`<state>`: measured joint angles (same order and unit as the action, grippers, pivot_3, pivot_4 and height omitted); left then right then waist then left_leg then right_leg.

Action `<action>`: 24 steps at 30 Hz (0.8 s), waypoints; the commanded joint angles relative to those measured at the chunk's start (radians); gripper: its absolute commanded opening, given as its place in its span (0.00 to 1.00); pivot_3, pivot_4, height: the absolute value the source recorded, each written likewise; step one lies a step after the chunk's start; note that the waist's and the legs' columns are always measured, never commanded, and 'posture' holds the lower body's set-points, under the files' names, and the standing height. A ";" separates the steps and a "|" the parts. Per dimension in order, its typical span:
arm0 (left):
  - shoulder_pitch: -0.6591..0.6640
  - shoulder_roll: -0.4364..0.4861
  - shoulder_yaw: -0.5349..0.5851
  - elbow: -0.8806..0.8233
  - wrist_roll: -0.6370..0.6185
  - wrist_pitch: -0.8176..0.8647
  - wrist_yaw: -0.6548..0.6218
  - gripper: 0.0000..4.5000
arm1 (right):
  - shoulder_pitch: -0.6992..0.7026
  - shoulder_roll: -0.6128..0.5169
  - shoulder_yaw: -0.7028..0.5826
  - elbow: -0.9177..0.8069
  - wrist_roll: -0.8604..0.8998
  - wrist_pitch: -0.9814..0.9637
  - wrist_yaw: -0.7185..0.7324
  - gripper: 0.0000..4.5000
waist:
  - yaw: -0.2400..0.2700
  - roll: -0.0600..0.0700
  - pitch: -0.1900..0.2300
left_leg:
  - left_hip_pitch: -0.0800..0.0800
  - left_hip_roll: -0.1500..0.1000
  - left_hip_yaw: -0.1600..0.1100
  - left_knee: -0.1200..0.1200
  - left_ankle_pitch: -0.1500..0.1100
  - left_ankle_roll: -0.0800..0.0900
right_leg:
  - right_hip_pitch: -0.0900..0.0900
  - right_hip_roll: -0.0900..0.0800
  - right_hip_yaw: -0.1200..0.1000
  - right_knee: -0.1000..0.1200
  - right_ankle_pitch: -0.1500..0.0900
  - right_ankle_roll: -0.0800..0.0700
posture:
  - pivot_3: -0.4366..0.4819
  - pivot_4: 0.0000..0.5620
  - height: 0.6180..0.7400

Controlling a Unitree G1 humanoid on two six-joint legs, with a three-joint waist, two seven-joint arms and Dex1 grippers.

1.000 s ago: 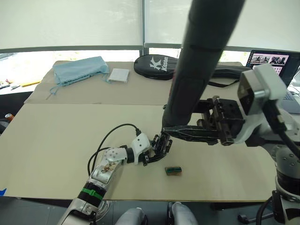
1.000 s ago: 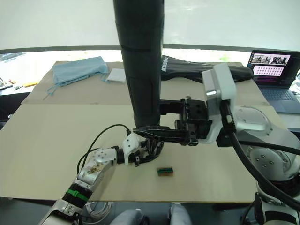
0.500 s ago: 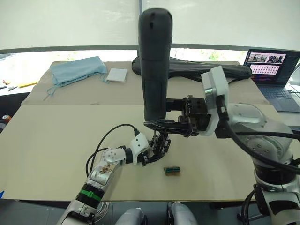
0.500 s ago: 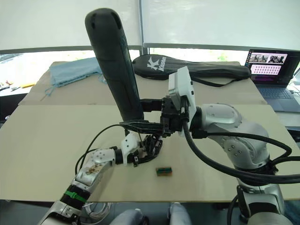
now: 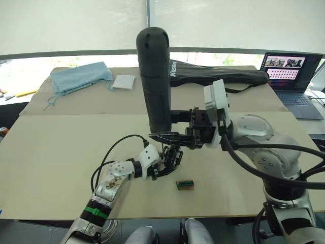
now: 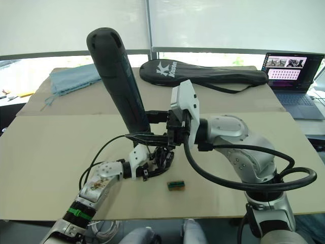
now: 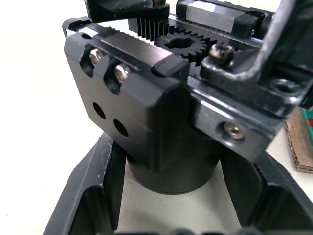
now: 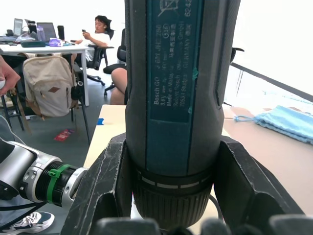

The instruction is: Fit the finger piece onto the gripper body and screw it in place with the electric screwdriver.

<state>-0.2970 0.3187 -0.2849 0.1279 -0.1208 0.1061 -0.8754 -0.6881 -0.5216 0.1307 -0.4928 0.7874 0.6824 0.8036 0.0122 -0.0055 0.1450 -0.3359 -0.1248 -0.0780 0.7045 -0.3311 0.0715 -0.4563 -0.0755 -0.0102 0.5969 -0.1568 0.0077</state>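
Observation:
The gripper body (image 5: 172,156), a small black block on a round base, stands on the table with my left gripper (image 5: 168,162) shut around it. In the left wrist view its base (image 7: 171,166) sits between my fingers (image 7: 93,196), with gear teeth and screws on top. The electric screwdriver (image 5: 155,86) stands nearly upright, butt end up, in my shut right gripper (image 5: 163,127); my fingers (image 8: 105,191) clamp its collar. Its lower end hangs just over the gripper body; I cannot tell whether the bit touches. The finger piece is hidden.
A tiny green-and-brown box (image 5: 185,184) lies just right of the gripper body. At the table's back lie a black racket bag (image 5: 218,76), a blue cloth (image 5: 81,77) and a white pad (image 5: 125,82). A laptop (image 5: 287,66) sits far right.
My right arm has carried the screwdriver away from the camera and leftward, bringing it upright over the gripper body. The left gripper keeps its hold in the same place.

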 commanded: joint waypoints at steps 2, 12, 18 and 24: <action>0.043 0.024 -0.022 0.081 0.034 0.025 -0.003 0.51 | -0.008 0.016 -0.019 -0.012 -0.015 -0.026 -0.005 0.42 | 0.000 0.000 0.000 | 0.000 0.000 0.000 0.000 0.000 0.000 | 0.000 0.000 0.000 0.000 0.000 0.000 | 0.48 0.27 1.00; 0.042 0.025 -0.023 0.111 0.036 0.005 -0.009 0.51 | 0.010 0.029 0.002 0.003 -0.067 -0.024 0.002 0.42 | -0.001 0.000 0.000 | 0.000 0.000 0.000 0.000 0.000 0.000 | 0.000 0.000 0.000 0.000 0.000 0.000 | 0.48 0.27 1.00; 0.045 0.025 -0.021 0.116 0.034 0.003 -0.012 0.51 | 0.019 0.026 0.009 0.000 -0.080 -0.015 0.016 0.42 | -0.001 0.000 0.000 | 0.001 0.000 0.000 0.000 0.000 0.000 | 0.000 0.000 0.000 0.000 0.000 0.000 | 0.48 0.27 1.00; 0.048 0.025 -0.022 0.120 0.033 0.005 -0.014 0.51 | 0.021 0.036 0.015 0.006 -0.105 -0.024 0.022 0.42 | -0.001 0.000 -0.001 | 0.001 0.000 0.000 0.000 0.000 0.000 | 0.000 0.000 0.000 0.000 0.000 0.000 | 0.48 0.27 1.00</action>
<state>-0.2964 0.3189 -0.2827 0.1558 -0.1239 0.0672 -0.8856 -0.6539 -0.4948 0.1601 -0.4624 0.6810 0.6842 0.8250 0.0109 -0.0052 0.1445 -0.3353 -0.1247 -0.0780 0.7041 -0.3310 0.0712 -0.4562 -0.0753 -0.0104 0.5971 -0.1568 0.0077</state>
